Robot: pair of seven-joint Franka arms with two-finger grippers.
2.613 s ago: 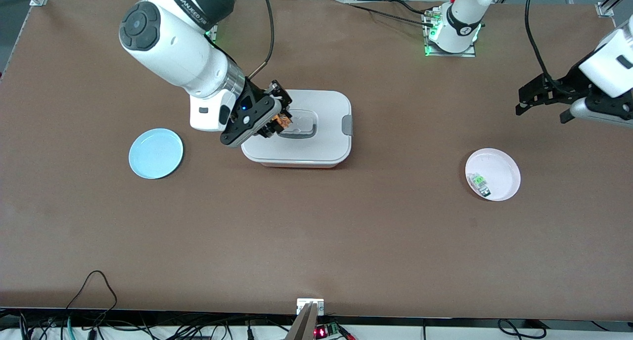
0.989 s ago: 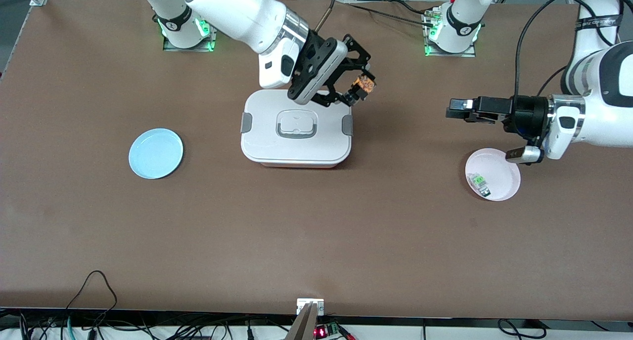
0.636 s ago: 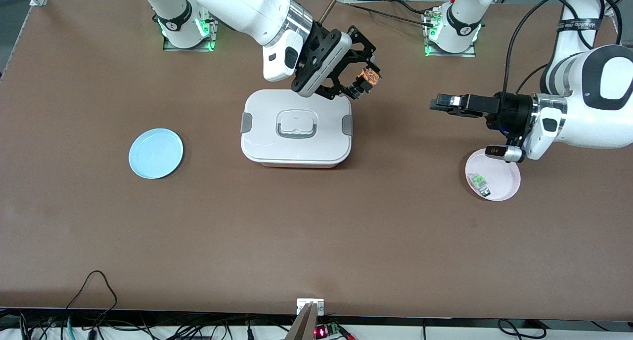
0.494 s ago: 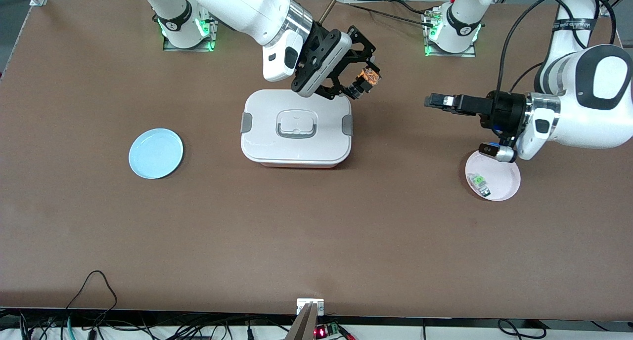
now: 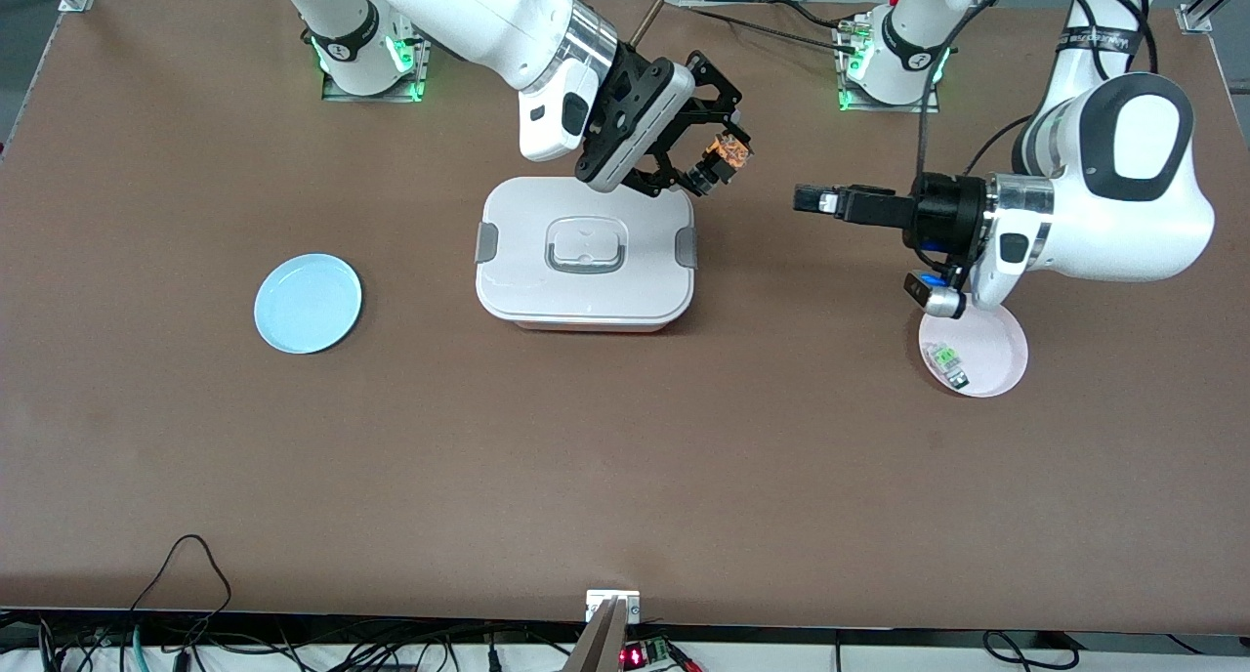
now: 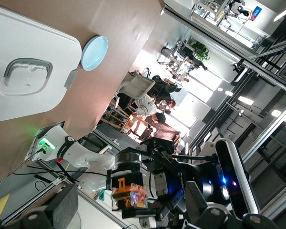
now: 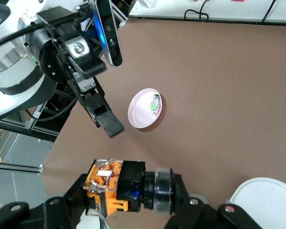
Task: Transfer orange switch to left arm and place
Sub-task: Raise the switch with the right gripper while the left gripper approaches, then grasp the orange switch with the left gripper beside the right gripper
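My right gripper (image 5: 721,161) is shut on the orange switch (image 5: 729,151) and holds it in the air just off the corner of the white box (image 5: 586,291), on the side toward the left arm's end. The right wrist view shows the switch (image 7: 105,186) between my own jaws. My left gripper (image 5: 809,200) is open and empty. It is level, points at the switch, and hangs over bare table a short gap away. The left wrist view shows the switch (image 6: 131,195) straight ahead, one of my own fingers (image 6: 62,210), and the box (image 6: 24,81).
A pink plate (image 5: 996,335) holding a small clear-and-green component (image 5: 945,359) lies under the left arm's wrist. A blue plate (image 5: 308,303) lies toward the right arm's end. Cables run along the table's near edge.
The right arm carried the switch from over the box lid to off its corner, then held still. The left arm swung in, and its gripper keeps closing the gap to the switch.
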